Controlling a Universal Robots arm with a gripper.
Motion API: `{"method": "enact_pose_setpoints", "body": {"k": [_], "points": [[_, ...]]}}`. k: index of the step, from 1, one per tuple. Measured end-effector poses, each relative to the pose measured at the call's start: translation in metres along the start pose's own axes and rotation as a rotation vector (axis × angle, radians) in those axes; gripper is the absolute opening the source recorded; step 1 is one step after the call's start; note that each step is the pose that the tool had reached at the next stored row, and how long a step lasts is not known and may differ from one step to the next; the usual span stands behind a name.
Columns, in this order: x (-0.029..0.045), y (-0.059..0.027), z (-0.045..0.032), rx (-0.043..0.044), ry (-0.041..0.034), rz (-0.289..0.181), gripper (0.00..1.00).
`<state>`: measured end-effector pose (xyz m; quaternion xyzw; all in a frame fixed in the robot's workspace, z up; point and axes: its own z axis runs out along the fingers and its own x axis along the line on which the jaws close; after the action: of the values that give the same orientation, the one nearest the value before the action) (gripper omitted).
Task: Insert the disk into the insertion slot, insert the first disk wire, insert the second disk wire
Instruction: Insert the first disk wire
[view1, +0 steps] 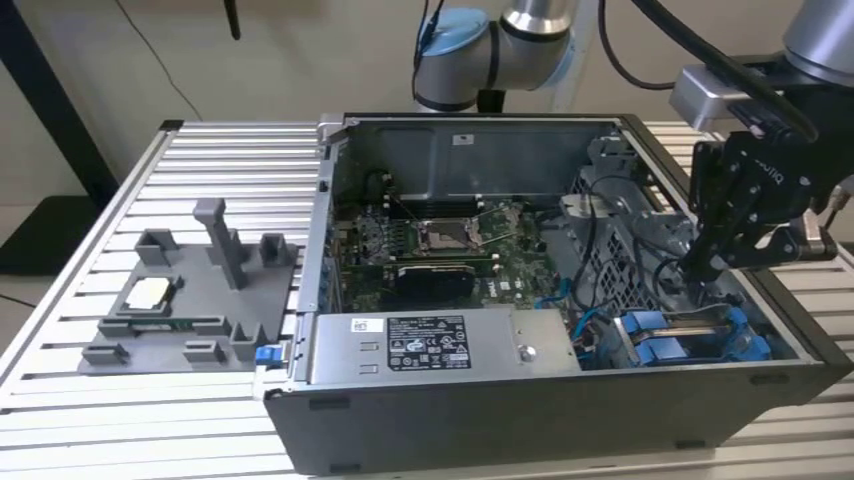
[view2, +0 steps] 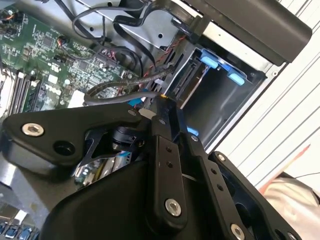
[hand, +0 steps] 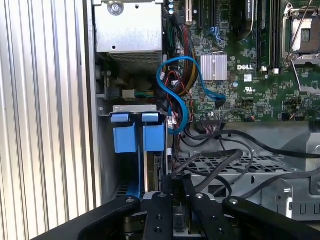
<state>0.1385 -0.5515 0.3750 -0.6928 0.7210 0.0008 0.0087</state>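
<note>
Aluminium slats form the table (view1: 200, 150); on it, right of centre in the exterior view, lies the open black case (view1: 534, 420); the arm (view1: 534, 20) comes in from 12 o'clock and bends over the case's 3 o'clock side. A grey fixture (view1: 187, 300) sits on the slats at the case's 9 o'clock, just beside its wall. Inside the case the silver supply box (view1: 427, 345) lies at 6 o'clock; the green board (view1: 454, 250) fills the middle.

The gripper (view1: 697, 268) hangs inside the case at 3 o'clock, just above the drive bay (view2: 220, 100); in both wrist views its tip (view2: 164, 102) (hand: 173, 180) sits close to the bay's edge among black wires (hand: 225, 155). The jaws look drawn together at the tip; whether they pinch a wire cannot be told.

The disk (hand: 153, 137) stands on edge in its blue carrier, seated in the bay at the case's 4 o'clock corner (view1: 663, 345), beside a second blue carrier (hand: 124, 137). A blue cable (hand: 170, 75) loops between the bay and the board.
</note>
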Motion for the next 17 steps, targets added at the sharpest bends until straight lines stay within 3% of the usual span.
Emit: {"method": "enact_pose_setpoints", "body": {"k": [17], "points": [[0.0002, -0.0022, 0.0080, -0.0038, 0.0009, 0.000, 0.19]]}}
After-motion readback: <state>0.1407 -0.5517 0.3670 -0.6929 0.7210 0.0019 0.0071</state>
